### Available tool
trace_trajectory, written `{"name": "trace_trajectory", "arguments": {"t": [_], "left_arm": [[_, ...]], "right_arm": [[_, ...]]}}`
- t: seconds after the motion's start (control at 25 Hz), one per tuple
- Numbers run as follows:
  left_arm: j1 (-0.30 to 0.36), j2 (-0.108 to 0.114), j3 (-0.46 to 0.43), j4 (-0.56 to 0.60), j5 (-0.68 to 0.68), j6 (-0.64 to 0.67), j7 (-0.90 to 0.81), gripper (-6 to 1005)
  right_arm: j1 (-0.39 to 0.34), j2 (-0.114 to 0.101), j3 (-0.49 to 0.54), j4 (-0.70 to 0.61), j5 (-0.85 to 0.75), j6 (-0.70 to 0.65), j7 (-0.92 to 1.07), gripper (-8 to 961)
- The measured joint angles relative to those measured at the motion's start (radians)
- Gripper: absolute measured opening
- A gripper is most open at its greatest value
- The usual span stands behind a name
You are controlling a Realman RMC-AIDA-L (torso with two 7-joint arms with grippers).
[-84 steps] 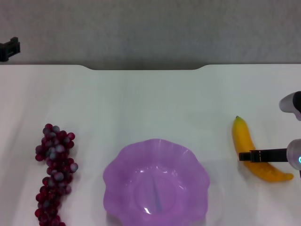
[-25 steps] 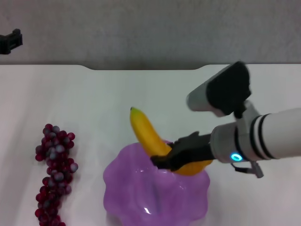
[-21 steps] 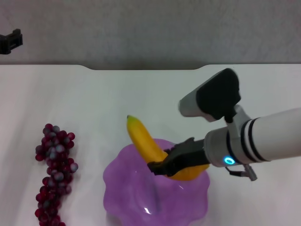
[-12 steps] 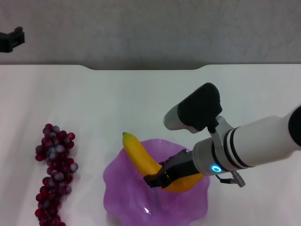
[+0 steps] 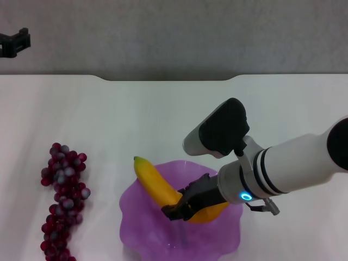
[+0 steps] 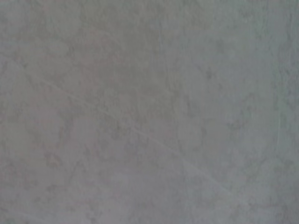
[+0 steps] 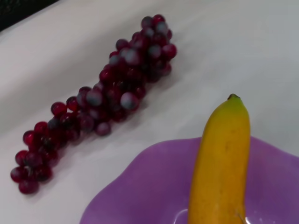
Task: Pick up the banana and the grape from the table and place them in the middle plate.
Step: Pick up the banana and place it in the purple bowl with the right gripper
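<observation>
My right gripper [image 5: 186, 207] is shut on the yellow banana [image 5: 157, 185] and holds it low over the purple scalloped plate [image 5: 138, 209] at the front middle of the white table [image 5: 163, 114]. The banana's stem end points to the far left, past the plate's rim. In the right wrist view the banana [image 7: 219, 163] lies over the plate [image 7: 140, 196]. The bunch of dark red grapes [image 5: 62, 198] lies on the table to the left of the plate, and also shows in the right wrist view [image 7: 103, 98]. My left gripper [image 5: 13, 43] is parked at the far left.
The table's far edge has a shallow notch [image 5: 166, 79]. The left wrist view shows only a plain grey surface [image 6: 149, 112].
My right gripper took the banana from the table at the right and carried it left over the plate. In the last second it moved further left and lower. The grapes have not moved.
</observation>
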Motion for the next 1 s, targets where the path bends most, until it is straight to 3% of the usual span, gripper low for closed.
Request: {"name": "trace_trajectory", "arguments": {"t": [0.36, 1.0], "left_arm": [[0.000, 0.000, 0.002, -0.004, -0.001, 0.000, 0.000, 800], [0.021, -0.002, 0.003, -0.010, -0.002, 0.000, -0.001, 801]], "right_arm": [[0.028, 0.002, -0.021, 0.035, 0.018, -0.007, 0.002, 547], [0.005, 0.000, -0.002, -0.002, 0.023, -0.020, 0.000, 618]]}}
